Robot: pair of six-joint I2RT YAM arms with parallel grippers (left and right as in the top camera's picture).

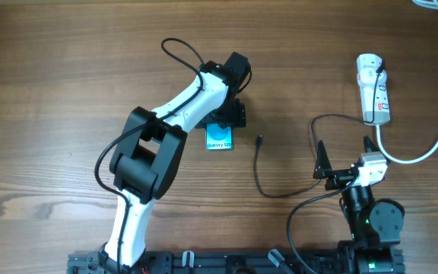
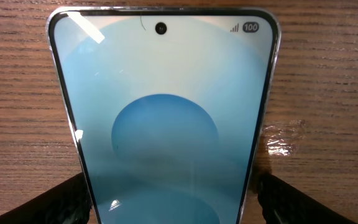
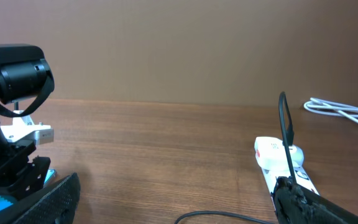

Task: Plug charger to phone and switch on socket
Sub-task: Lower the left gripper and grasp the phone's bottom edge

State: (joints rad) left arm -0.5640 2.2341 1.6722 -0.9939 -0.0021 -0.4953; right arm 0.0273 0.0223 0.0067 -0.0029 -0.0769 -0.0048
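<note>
1. Near the bench's near edge, toward the right corner, the right hand (image 1: 344,152) stands with its fingers spread wide and nothing between them. It is well apart from the connector.
2. The charger (image 1: 255,169) is a thin black cable. It loops across the bench near the right hand, and its free run ends toward the middle of the bench.
3. I judge the cable light and limp. Gripped along its length it would sag and twist, so the place to hold is the small stiff connector tip (image 1: 259,139). Pinch it across its flat sides with the plug end left proud.
4. The tip lies flat on the wood. A pinch from above looks fiddly, and the tip could skid.
5. Just beyond, near the middle of the bench, the phone (image 1: 219,138) lies flat with its screen up, beside the connector tip but not touching it.
6. The phone looks rigid, with smooth and probably slippery glass, so I would take it by its long edges.
7. The left hand (image 2: 173,199) brackets the phone, one finger close to each long edge. I cannot tell whether the fingers press on it or merely flank it.
8. Unless braced, I expect the phone to slide when the plug is pushed in.
9. Toward the far right corner lies the socket (image 1: 372,91), with a red mark (image 1: 380,105) and a thick white cord (image 1: 401,160). Neither hand is near it. It looks light and might shift under a press.
</note>
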